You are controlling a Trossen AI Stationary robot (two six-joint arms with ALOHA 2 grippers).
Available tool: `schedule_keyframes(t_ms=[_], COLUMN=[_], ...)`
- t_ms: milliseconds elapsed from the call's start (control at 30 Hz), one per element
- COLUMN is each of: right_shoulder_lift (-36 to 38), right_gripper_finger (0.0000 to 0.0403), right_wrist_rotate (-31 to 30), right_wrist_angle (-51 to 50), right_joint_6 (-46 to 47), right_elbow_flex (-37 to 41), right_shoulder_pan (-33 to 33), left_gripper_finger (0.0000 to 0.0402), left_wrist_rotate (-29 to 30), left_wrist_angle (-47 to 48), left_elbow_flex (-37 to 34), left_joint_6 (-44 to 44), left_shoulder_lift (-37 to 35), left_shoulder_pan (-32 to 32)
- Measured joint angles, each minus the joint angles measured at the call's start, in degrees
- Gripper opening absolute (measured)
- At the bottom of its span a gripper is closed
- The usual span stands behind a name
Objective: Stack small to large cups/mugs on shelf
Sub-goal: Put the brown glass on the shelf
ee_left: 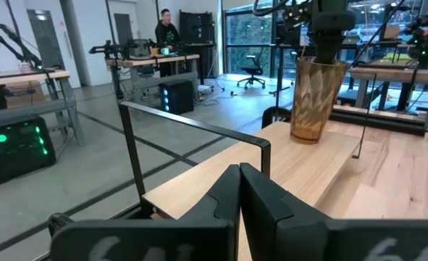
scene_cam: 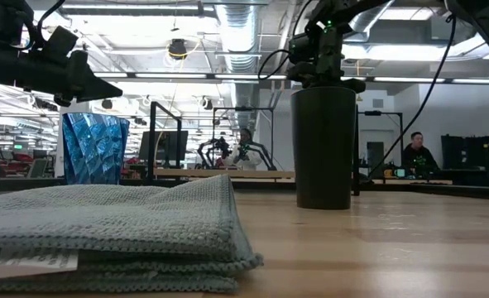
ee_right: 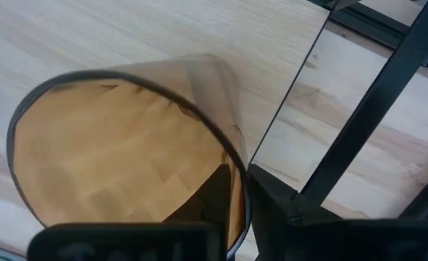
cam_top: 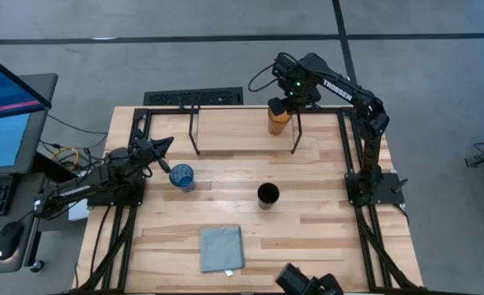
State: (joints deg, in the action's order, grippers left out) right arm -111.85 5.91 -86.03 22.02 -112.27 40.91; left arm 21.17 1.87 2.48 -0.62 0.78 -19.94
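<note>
Right pincer (cam_top: pixel 284 102) is over at the shelf (cam_top: pixel 233 131), fingers clamped on the rim of the amber cup (cam_top: pixel 278 120), one finger inside and one outside. The cup sits upright on the shelf's end, right under that pincer. Left pincer (cam_top: pixel 161 146) has its fingers pressed together on nothing, and the blue cup (cam_top: pixel 181 177) stands on the desk (cam_top: pixel 323 221) just beside it. The black cup (cam_top: pixel 268 195) is mid-desk, well apart from both pincers, and the grey cloth (cam_top: pixel 222 248) lies farther off still.
</note>
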Motion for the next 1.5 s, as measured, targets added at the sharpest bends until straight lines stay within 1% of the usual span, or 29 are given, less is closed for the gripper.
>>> schedule_keyframes(t_ms=[300,433,767,967,1233,1500], right_shoulder_lift=[0.0,0.0,0.0,0.0,0.0,0.4], right_gripper_finger=[0.0082,0.0092,0.0134,0.0153,0.0164,0.0162], right_wrist_rotate=[0.0,0.2,-0.6,-1.3,-1.8,-1.9], right_wrist_angle=[2.0,1.6,2.2,2.8,4.3,3.4], right_joint_6=[-0.2,-2.8,-3.0,-3.0,-3.0,-3.0], right_elbow_flex=[0.0,0.0,0.0,0.0,0.0,-0.1], right_shoulder_pan=[0.0,0.0,0.0,0.0,0.0,0.5], left_gripper_finger=[0.0,0.0,0.0,0.0,0.0,0.0], left_wrist_rotate=[0.0,0.0,0.0,0.0,0.0,0.0], left_wrist_angle=[0.0,0.0,0.0,0.0,0.0,0.0], left_elbow_flex=[0.0,0.0,0.0,0.0,0.0,0.0], left_joint_6=[-0.1,-0.1,-0.1,-0.1,-0.1,1.0], left_shoulder_lift=[0.0,0.0,0.0,0.0,0.0,0.0], left_shoulder_pan=[0.0,0.0,0.0,0.0,0.0,0.0])
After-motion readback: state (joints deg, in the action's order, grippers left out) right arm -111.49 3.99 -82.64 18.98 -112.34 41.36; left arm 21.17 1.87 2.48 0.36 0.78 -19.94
